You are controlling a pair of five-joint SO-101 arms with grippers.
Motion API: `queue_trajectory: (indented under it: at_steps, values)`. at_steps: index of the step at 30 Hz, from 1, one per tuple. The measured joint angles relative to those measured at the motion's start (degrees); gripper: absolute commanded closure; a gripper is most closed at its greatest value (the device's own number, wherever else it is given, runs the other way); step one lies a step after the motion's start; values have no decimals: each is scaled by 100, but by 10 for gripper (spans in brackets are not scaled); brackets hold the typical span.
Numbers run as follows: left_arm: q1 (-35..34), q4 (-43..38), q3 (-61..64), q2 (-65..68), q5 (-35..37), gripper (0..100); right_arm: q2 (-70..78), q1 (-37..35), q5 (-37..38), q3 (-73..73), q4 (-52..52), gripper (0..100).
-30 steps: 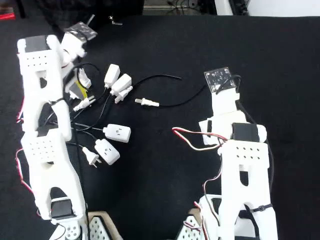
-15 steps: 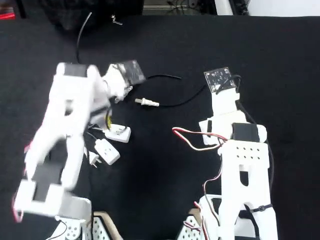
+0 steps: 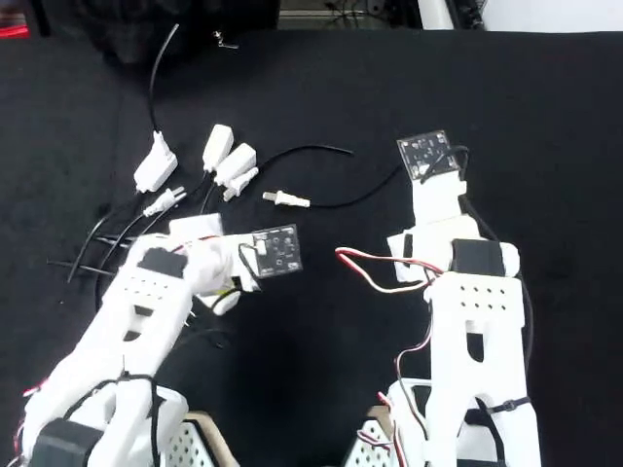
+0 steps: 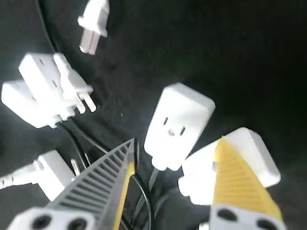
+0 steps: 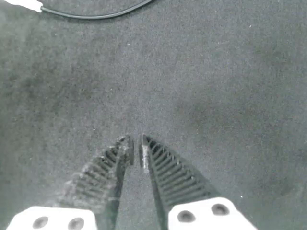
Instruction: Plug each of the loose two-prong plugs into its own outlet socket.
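My left gripper [image 4: 176, 141] is open, its jaws on either side of a white outlet socket [image 4: 178, 125] lying face up on the black cloth. A second white socket [image 4: 249, 155] sits behind the yellow finger [image 4: 235, 177]. A two-prong plug [image 4: 72, 88] rests across two more sockets [image 4: 31, 91]. In the high view the left arm [image 3: 146, 302] covers the near sockets. A loose plug [image 3: 285, 199] on a black cable lies mid-table, another plug [image 3: 161, 202] to its left. My right gripper [image 5: 135, 148] is shut above bare cloth.
More white sockets [image 3: 226, 154] and a further one [image 3: 156, 163] lie at the back left, with black cables [image 3: 97, 243] trailing across the left side. The right arm [image 3: 467, 292] stands right of centre. A black cable [image 5: 96, 14] runs ahead of the right gripper.
The left arm has swung from the back left corner toward the front and centre, coming down over the near sockets. The right arm has not moved.
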Motion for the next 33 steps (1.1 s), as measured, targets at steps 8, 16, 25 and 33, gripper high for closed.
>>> queue_trajectory:
  at_steps: [8, 16, 25, 33]
  values:
    - [26, -88, -1257, 2224, 290, 743, 0, 0, 0, 0, 0, 972]
    - [-79, 220, -1714, 2980, 308, 951, 0, 0, 0, 0, 0, 972]
    - [185, 2022, -1829, 1723, 369, 972, 0, 0, 0, 0, 0, 972]
    - [914, 3622, -1820, -615, 1697, 972, 0, 0, 0, 0, 0, 972]
